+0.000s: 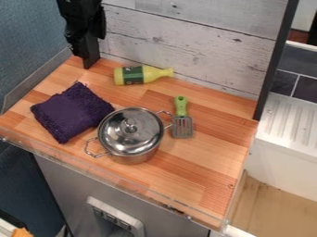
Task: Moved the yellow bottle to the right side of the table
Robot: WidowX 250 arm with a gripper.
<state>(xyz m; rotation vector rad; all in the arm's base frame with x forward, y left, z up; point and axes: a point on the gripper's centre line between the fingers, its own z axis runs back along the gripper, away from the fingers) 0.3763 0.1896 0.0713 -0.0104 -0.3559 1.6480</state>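
Note:
The black gripper hangs at the upper left of the camera view, over the back left corner of the wooden table. To its right, the yellow bottle lies on its side near the back wall, its neck pointing right and a dark green label around its body. A gap separates the bottle from the gripper. Whether the fingers are apart cannot be made out.
A lidded steel pot stands mid-table, close against a purple cloth on the left. Right of the pot lies a green-handled spatula. A dark post rises at the back right corner.

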